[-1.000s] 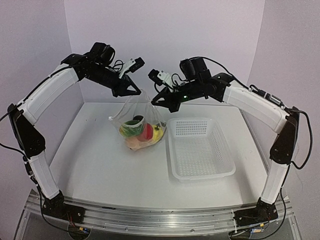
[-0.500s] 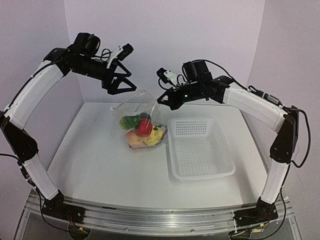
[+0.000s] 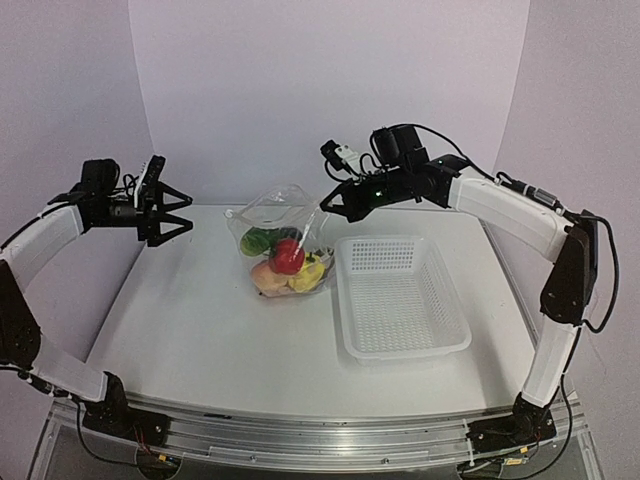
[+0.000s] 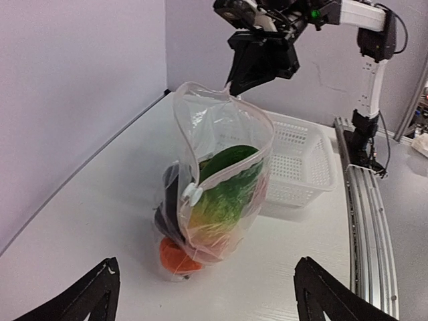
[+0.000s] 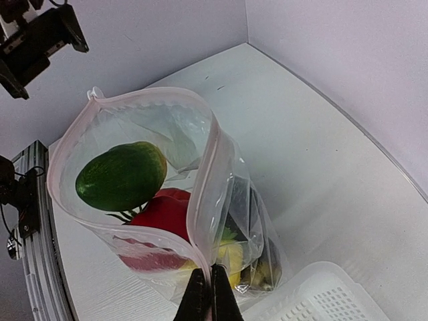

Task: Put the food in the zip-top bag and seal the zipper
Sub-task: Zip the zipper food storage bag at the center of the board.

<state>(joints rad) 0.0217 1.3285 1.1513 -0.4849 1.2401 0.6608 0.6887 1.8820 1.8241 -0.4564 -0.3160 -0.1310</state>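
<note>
The zip-top bag [image 3: 272,212] stands on the table with its mouth gaping open. Inside lies the food: a green mango [image 5: 120,175], a red tomato [image 5: 167,214], a yellow pepper [image 5: 231,257] and a peach-coloured piece [image 3: 268,277]. The zipper [image 5: 204,180] runs as a pale pink strip round the mouth, with a white tab [image 4: 192,194] on one side. My right gripper [image 3: 325,208] is shut on the bag's mouth edge and holds it up; its tips pinch the strip [image 5: 210,294]. My left gripper [image 3: 182,212] hangs open and empty, well left of the bag, facing it [image 4: 205,267].
A white mesh basket [image 3: 400,300] stands empty just right of the bag, also seen behind it [image 4: 301,160]. Purple walls close the back and both sides. The metal rail of the arm bases runs along the near edge [image 3: 300,435].
My left gripper let go of the bag's mouth, opened, and swung away left and lower. The bag sagged a little and stays held by the right gripper, which barely moved.
</note>
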